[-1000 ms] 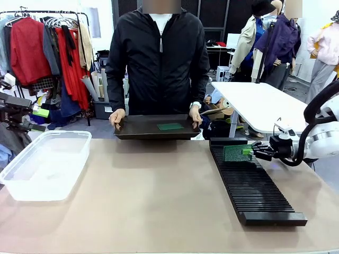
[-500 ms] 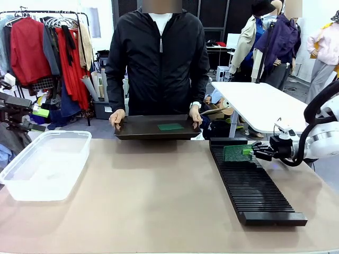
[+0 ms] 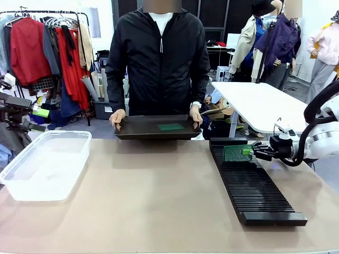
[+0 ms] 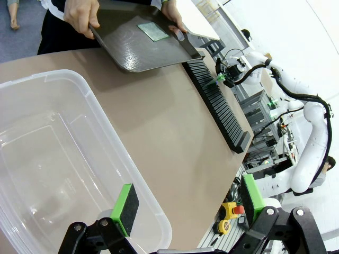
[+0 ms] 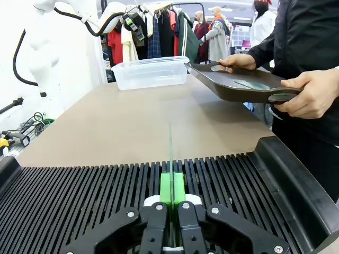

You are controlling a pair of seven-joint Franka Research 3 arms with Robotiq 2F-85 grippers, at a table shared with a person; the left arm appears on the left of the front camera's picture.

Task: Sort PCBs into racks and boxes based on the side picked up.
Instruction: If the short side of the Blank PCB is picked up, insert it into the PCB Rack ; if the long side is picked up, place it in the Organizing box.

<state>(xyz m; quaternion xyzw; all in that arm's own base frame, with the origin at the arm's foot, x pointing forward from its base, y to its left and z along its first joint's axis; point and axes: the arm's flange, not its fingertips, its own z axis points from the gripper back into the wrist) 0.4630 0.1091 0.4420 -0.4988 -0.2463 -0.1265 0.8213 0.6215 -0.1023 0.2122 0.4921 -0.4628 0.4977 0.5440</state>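
- Front view: one PCB is held upright at the far end of the rack, pinched by the right gripper; nothing is changed from a second earlier.
- Its arm is extended level from the right.
- Fingers are spread wide on the left gripper, by the box.

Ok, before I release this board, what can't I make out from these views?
Right wrist view: the right gripper hides the bottom edge of the held PCB, so its seating in the rack is unclear.
Front view: the tray PCB is too small to tell which face is up.
Left wrist view: the box is cut off by the left and bottom edges.
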